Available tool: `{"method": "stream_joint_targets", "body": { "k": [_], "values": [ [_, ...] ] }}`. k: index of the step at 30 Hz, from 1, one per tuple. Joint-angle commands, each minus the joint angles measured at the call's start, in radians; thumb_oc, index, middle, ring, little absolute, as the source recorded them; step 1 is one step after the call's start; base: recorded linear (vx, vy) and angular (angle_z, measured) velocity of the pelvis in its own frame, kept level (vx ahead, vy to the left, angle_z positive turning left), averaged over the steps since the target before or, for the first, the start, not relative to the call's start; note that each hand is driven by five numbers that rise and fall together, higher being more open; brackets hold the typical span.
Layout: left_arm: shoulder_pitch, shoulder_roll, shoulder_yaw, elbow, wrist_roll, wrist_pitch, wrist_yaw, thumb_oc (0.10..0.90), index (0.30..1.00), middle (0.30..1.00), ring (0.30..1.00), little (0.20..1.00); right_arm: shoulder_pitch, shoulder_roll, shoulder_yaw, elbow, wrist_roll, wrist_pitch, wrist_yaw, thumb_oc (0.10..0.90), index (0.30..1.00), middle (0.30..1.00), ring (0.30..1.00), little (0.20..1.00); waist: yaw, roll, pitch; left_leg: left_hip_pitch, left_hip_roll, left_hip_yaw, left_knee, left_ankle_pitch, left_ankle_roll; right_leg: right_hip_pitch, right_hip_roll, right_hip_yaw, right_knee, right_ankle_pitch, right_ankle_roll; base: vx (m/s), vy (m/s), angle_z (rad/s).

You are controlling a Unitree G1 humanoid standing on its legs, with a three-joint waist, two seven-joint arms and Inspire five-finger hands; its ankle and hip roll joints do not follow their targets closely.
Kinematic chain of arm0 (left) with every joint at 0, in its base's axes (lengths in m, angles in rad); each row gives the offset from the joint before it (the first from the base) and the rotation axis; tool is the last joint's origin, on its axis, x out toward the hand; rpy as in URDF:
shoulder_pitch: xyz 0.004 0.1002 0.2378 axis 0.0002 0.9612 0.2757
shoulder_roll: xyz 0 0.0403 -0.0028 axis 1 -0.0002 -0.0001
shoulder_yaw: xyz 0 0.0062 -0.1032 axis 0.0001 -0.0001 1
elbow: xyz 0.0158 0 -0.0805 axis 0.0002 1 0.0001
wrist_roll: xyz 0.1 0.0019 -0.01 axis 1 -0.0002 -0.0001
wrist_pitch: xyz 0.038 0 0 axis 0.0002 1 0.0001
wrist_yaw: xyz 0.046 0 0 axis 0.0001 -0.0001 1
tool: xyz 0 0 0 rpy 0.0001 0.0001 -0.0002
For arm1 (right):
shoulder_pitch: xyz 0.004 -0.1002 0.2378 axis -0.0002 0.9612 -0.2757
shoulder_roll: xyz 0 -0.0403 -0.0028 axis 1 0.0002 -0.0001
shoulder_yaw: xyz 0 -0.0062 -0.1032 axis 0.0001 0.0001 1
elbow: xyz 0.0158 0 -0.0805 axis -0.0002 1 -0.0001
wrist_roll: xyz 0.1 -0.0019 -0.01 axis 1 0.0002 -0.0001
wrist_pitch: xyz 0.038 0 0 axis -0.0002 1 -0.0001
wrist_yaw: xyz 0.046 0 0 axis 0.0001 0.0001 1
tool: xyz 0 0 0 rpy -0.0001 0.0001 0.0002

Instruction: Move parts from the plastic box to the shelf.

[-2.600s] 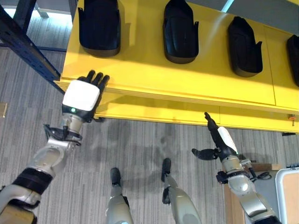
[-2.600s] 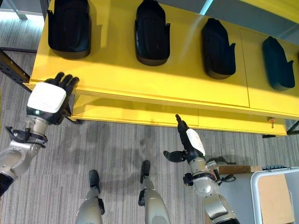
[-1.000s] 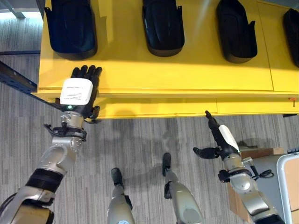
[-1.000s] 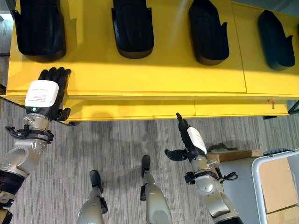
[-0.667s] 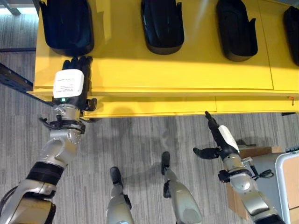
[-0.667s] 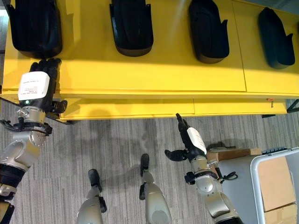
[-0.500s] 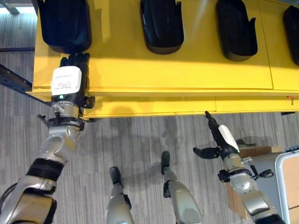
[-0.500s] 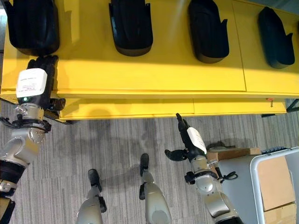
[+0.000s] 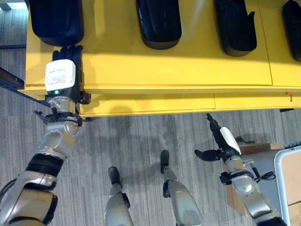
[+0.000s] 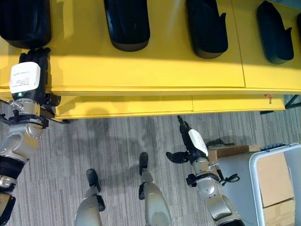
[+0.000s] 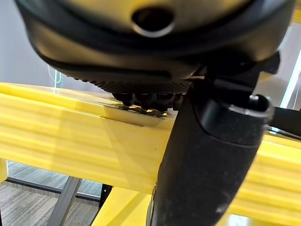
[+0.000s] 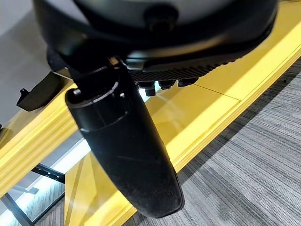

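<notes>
Several black moulded parts lie in a row on the yellow shelf (image 9: 155, 70): the leftmost part (image 9: 56, 21), a second part (image 9: 159, 23), a third part (image 9: 235, 26). My left hand (image 9: 59, 75) lies flat on the shelf's front left edge, open, its straight fingers reaching the near end of the leftmost part. Whether they touch it I cannot tell. My right hand (image 10: 193, 140) hangs open over the carpet in front of the shelf, fingers straight, thumb spread, holding nothing. The plastic box (image 10: 256, 165) stands at the lower right.
Brown cardboard (image 10: 273, 181) lies inside the plastic box, and a cardboard piece (image 10: 225, 151) sits beside it on the floor. A dark blue rack beam (image 9: 11, 77) runs left of the shelf. Grey carpet (image 9: 141, 136) stretches between me and the shelf.
My left hand has slid forward on the shelf, up to the leftmost part. The camera has shifted too. The right hand has stayed put.
</notes>
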Motion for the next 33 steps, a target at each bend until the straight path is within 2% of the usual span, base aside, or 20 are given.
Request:
{"method": "stream_joint_targets", "body": {
  "k": [1, 6, 10, 12, 13, 16, 17, 21, 24, 26, 27, 28, 31, 33],
  "values": [
    [-0.088, 0.076, 0.024, 0.046, -0.018, -0.003, 0.008, 0.900, 1.000, 1.000, 1.000, 1.000, -0.012, -0.048, -0.063, -0.106, 0.010, -0.058, -0.021, 0.900, 1.000, 1.000, 1.000, 1.000, -0.009, -0.004, -0.026, -0.041, -0.012, -0.029, 0.112, -0.107, 0.074, 0.086, -0.082, -0.009, 0.109, -0.178, 0.094, 0.00, 0.000, 0.00],
    [-0.095, 0.077, 0.017, 0.021, -0.006, -0.011, 0.007, 0.900, 1.000, 1.000, 1.000, 1.000, -0.014, -0.050, -0.062, -0.108, 0.012, -0.059, -0.018, 0.900, 1.000, 1.000, 1.000, 1.000, -0.006, -0.002, -0.027, -0.039, -0.014, -0.033, 0.110, -0.108, 0.073, 0.088, -0.081, -0.008, 0.112, -0.180, 0.094, 0.00, 0.000, 0.00],
    [-0.070, 0.077, 0.019, -0.057, 0.012, -0.034, 0.009, 0.900, 1.000, 1.000, 1.000, 1.000, -0.017, -0.048, -0.063, -0.105, 0.017, -0.058, -0.015, 0.900, 1.000, 1.000, 1.000, 1.000, 0.000, 0.003, -0.028, -0.031, -0.013, -0.035, 0.108, -0.109, 0.073, 0.093, -0.082, -0.010, 0.116, -0.186, 0.093, 0.00, 0.000, 0.00],
    [-0.026, 0.068, 0.042, -0.110, 0.011, -0.049, 0.012, 0.900, 1.000, 1.000, 1.000, 1.000, -0.022, -0.046, -0.067, -0.103, 0.022, -0.057, -0.018, 0.900, 1.000, 1.000, 1.000, 1.000, 0.005, 0.007, -0.030, -0.024, -0.014, -0.035, 0.104, -0.109, 0.073, 0.096, -0.081, -0.010, 0.117, -0.189, 0.092, 0.00, 0.000, 0.00],
    [0.093, 0.025, 0.107, -0.200, -0.018, -0.086, 0.011, 0.900, 1.000, 1.000, 1.000, 1.000, -0.033, -0.035, -0.085, -0.099, 0.036, -0.053, -0.021, 0.900, 1.000, 1.000, 1.000, 1.000, 0.021, 0.017, -0.035, -0.006, -0.016, -0.036, 0.094, -0.110, 0.074, 0.105, -0.082, -0.012, 0.122, -0.197, 0.088, 0.00, 0.000, 0.00],
    [0.155, 0.000, 0.140, -0.242, -0.033, -0.097, 0.007, 0.900, 1.000, 1.000, 1.000, 1.000, -0.034, -0.033, -0.089, -0.102, 0.040, -0.052, -0.021, 0.900, 1.000, 1.000, 1.000, 1.000, 0.023, 0.022, -0.039, 0.001, -0.016, -0.036, 0.091, -0.110, 0.074, 0.109, -0.082, -0.012, 0.122, -0.200, 0.087, 0.01, -0.006, -0.10],
    [0.283, -0.059, 0.205, -0.319, -0.085, -0.135, -0.006, 0.900, 1.000, 1.000, 1.000, 1.000, -0.034, -0.019, -0.103, -0.101, 0.049, -0.048, -0.020, 0.900, 1.000, 1.000, 1.000, 1.000, 0.035, 0.031, -0.046, 0.016, -0.017, -0.039, 0.082, -0.111, 0.075, 0.118, -0.084, -0.012, 0.125, -0.206, 0.083, 0.02, -0.008, -0.10],
    [0.519, -0.228, 0.292, -0.451, -0.335, -0.230, -0.058, 0.900, 1.000, 1.000, 1.000, 1.000, -0.018, 0.003, -0.141, -0.113, 0.076, -0.046, -0.011, 0.900, 1.000, 1.000, 1.000, 1.000, 0.058, 0.048, -0.063, 0.051, -0.021, -0.045, 0.064, -0.110, 0.078, 0.142, -0.086, -0.015, 0.129, -0.220, 0.075, 0.03, -0.018, -0.02],
    [0.667, -0.316, 0.304, -0.497, -0.645, -0.307, -0.164, 0.900, 1.000, 1.000, 1.000, 1.000, 0.012, 0.004, -0.164, -0.130, 0.140, -0.057, 0.013, 0.900, 1.000, 1.000, 1.000, 1.000, 0.067, 0.060, -0.078, 0.092, -0.023, -0.048, 0.046, -0.104, 0.080, 0.173, -0.085, -0.022, 0.130, -0.229, 0.071, 0.04, -0.039, 0.05],
    [0.736, -0.361, 0.285, -0.497, -0.820, -0.317, -0.240, 0.900, 1.000, 1.000, 1.000, 1.000, 0.030, 0.008, -0.169, -0.129, 0.192, -0.063, 0.042, 0.900, 1.000, 1.000, 1.000, 1.000, 0.073, 0.069, -0.093, 0.125, -0.022, -0.051, 0.029, -0.098, 0.080, 0.203, -0.084, -0.028, 0.128, -0.233, 0.070, 0.05, -0.049, 0.05],
    [0.807, -0.392, 0.272, -0.498, -0.961, -0.310, -0.304, 0.900, 1.000, 1.000, 1.000, 1.000, 0.064, 0.020, -0.180, -0.136, 0.252, -0.065, 0.073, 0.900, 1.000, 1.000, 1.000, 1.000, 0.073, 0.081, -0.112, 0.160, -0.023, -0.051, 0.007, -0.090, 0.080, 0.233, -0.082, -0.038, 0.122, -0.238, 0.071, 0.05, -0.035, 0.06],
    [0.807, -0.391, 0.272, -0.498, -0.962, -0.310, -0.304, 0.900, 1.000, 1.000, 1.000, 1.000, 0.065, 0.020, -0.180, -0.137, 0.253, -0.064, 0.073, 0.900, 1.000, 1.000, 1.000, 1.000, 0.073, 0.081, -0.113, 0.159, -0.024, -0.051, 0.004, -0.086, 0.080, 0.232, -0.083, -0.038, 0.120, -0.234, 0.071, 0.04, -0.033, 0.05],
    [0.892, -0.426, 0.261, -0.508, -1.089, -0.283, -0.375, 0.900, 1.000, 1.000, 1.000, 1.000, 0.121, 0.041, -0.195, -0.150, 0.341, -0.070, 0.117, 0.900, 1.000, 1.000, 1.000, 1.000, 0.073, 0.103, -0.145, 0.207, -0.026, -0.052, -0.032, -0.074, 0.079, 0.269, -0.078, -0.048, 0.113, -0.240, 0.075, 0.01, -0.031, 0.07],
    [0.944, -0.448, 0.247, -0.496, -1.151, -0.264, -0.419, 0.900, 1.000, 1.000, 1.000, 1.000, 0.178, 0.053, -0.212, -0.164, 0.404, -0.070, 0.161, 0.900, 1.000, 1.000, 1.000, 1.000, 0.070, 0.124, -0.189, 0.242, -0.025, -0.048, -0.073, -0.048, 0.073, 0.295, -0.071, -0.058, 0.098, -0.237, 0.079, -0.03, -0.046, 0.12]
  ]
}}
